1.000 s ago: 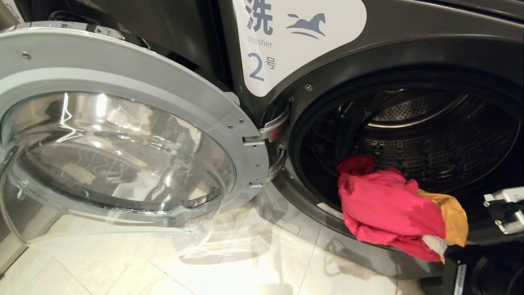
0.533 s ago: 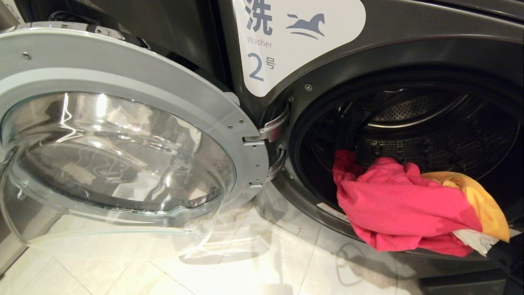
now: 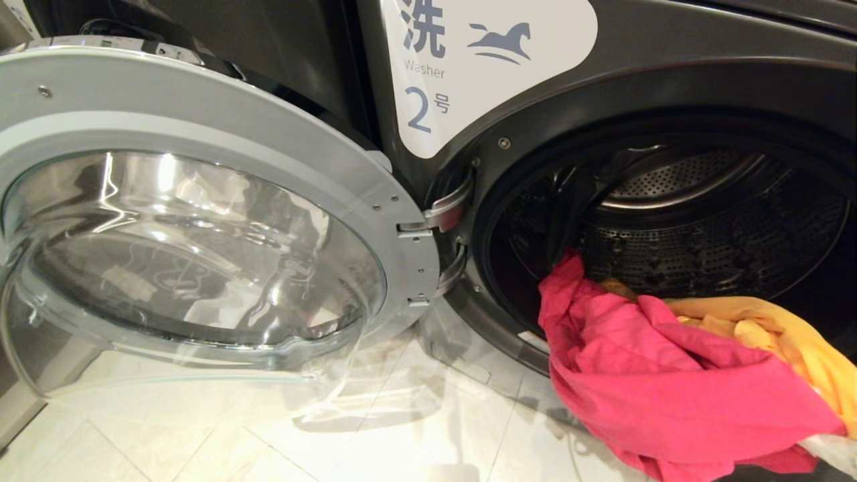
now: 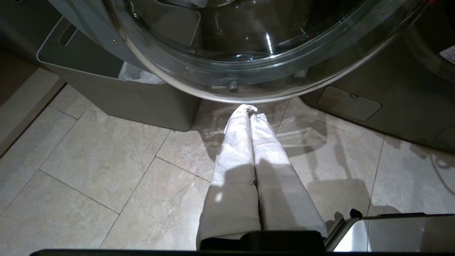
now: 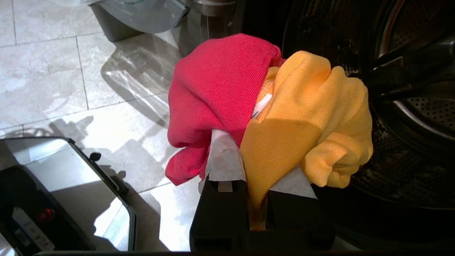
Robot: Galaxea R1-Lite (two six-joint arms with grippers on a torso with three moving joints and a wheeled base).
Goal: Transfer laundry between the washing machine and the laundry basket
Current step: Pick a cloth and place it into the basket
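Your right claw (image 5: 254, 177): clamped on the laundry (image 5: 270, 106), red and yellow cloths bunched together, at the mouth of the washing machine (image 3: 669, 100), door (image 3: 201, 221) swung wide. Your left claw (image 4: 250, 112): shut, empty, above the floor (image 4: 89, 167).

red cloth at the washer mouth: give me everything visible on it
The red cloth is a bright red-pink piece of soft fine-knit fabric, crumpled into loose folds, no print visible. It hangs over the lower lip of the washing machine opening, one corner reaching up inside, the bulk spilling outward above the floor. It lies bunched against the yellow cloth, partly wrapping it. In the right wrist view the right gripper is shut on both, its white-wrapped fingers buried in the bundle.
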